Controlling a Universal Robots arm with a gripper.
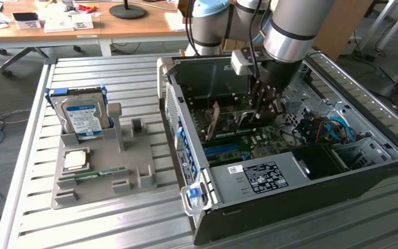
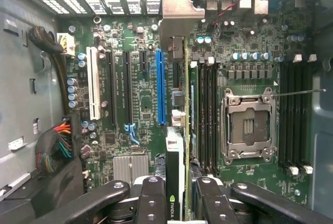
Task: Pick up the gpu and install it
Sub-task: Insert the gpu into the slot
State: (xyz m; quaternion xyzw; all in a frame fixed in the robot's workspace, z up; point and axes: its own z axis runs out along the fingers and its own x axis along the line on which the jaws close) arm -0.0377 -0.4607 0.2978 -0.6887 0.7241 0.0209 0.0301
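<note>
My gripper (image 1: 263, 111) is down inside the open computer case (image 1: 289, 202) and is shut on the gpu (image 1: 237, 123), which it holds upright on its edge. In the wrist view the gpu (image 2: 177, 146) runs edge-on between the black fingers (image 2: 152, 195), and its silver bracket (image 2: 176, 13) lies at the case's slotted rear wall. The card stands over the motherboard (image 2: 135, 125), right beside the long blue slot (image 2: 160, 86) and next to the black memory slots (image 2: 208, 114). Whether its edge sits in a slot, I cannot tell.
A grey fixture (image 1: 105, 174) on the slatted table at the exterior view's left holds a blue-labelled hard drive (image 1: 81, 116), a processor (image 1: 74, 160) and a green RAM stick (image 1: 91, 175). Inside the case are a processor socket (image 2: 248, 125), cable bundles (image 2: 60, 140) and a power supply (image 1: 265, 179).
</note>
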